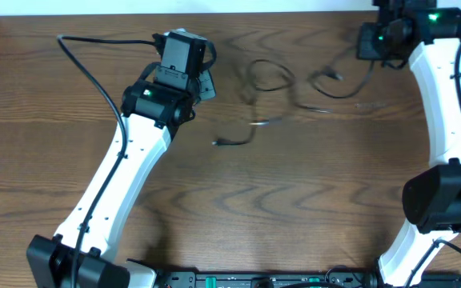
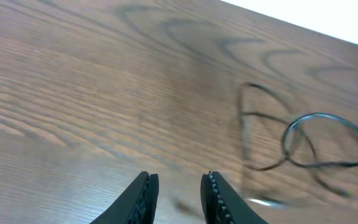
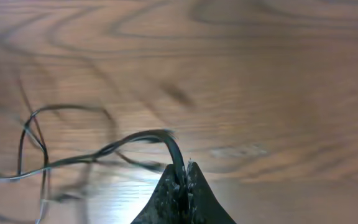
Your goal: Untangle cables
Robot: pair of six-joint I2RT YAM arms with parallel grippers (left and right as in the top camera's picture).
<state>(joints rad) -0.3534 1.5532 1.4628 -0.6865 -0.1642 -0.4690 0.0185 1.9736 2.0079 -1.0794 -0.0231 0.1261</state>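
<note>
The black cable (image 1: 344, 94) hangs from my right gripper (image 1: 369, 50) at the table's back right and runs left into loose loops (image 1: 272, 66) in mid-table. In the right wrist view the jaws (image 3: 185, 165) are shut on this black cable (image 3: 174, 148), which arcs away to the left. A plug end (image 1: 219, 142) lies nearer the front. A thin pale stretch (image 1: 266, 122), blurred, is a metal plug end of the black cable. My left gripper (image 1: 205, 82) hovers left of the loops. Its jaws (image 2: 179, 178) are open with nothing between them, and the black loop (image 2: 322, 114) lies ahead to the right.
Dark wood table (image 1: 310, 208). A thick black arm wire (image 1: 86, 64) trails along the left arm toward the back left. The table's far edge meets a white wall (image 2: 328, 18).
</note>
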